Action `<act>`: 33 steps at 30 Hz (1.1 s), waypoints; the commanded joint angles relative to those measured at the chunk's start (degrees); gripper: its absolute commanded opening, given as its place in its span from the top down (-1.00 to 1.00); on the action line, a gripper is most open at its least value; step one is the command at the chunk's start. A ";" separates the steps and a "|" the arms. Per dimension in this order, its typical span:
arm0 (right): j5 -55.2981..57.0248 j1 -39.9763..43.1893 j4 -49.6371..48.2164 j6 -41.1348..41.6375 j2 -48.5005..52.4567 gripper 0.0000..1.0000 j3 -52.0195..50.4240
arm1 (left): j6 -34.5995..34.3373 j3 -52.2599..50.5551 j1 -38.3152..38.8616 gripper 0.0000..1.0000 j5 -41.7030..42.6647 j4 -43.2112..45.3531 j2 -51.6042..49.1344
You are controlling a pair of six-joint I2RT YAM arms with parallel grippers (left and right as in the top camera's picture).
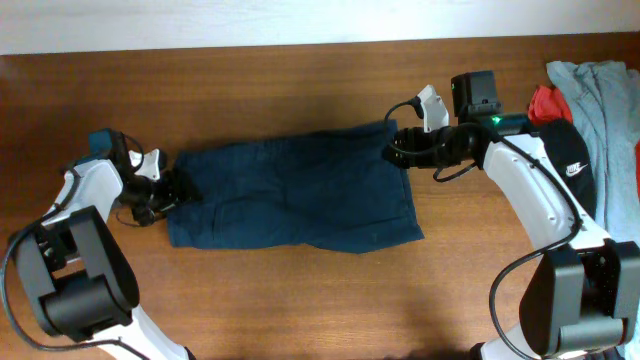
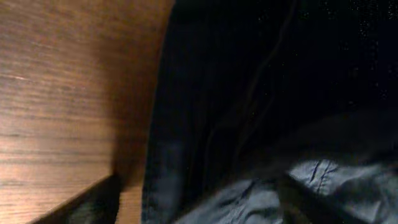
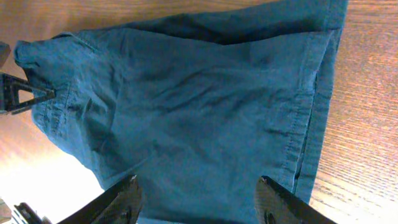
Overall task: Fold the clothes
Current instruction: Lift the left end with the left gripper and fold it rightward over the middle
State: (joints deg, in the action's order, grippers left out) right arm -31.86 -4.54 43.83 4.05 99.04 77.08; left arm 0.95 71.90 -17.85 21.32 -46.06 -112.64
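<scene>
Overhead, the navy shorts lay flat on the wooden table, the left gripper (at the waistband end) and right gripper at the hem both spread wide, grasping nothing.

Navy shorts lying flat on the counter between two arms.
The left fingers are sitting at the shorts' left edge, the right fingers at the upper right corner; a black garment and grey shirt are lying far right.
</scene>
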 commanded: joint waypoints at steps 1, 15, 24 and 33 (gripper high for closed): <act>-0.92 -0.31 0.13 -0.85 -0.85 -0.27 0.61 | 1.55 -1.05 2.23 -0.11 2.05 0.72 -4.85; -0.92 -0.31 1.86 -0.63 -0.85 -0.27 0.61 | 3.91 9.01 0.09 0.99 1.01 -11.23 0.22; -0.92 -0.31 2.05 -0.63 -0.85 -0.27 0.61 | 5.16 39.06 5.49 0.99 -12.09 -33.64 5.31; -0.92 -0.31 2.84 -0.63 -0.87 -0.27 0.61 | 3.52 42.14 25.62 0.99 -22.40 -34.07 1.73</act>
State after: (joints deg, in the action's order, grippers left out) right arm -32.05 -4.54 46.30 4.01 99.04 77.08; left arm 5.08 113.40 2.17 3.55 -80.77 -108.71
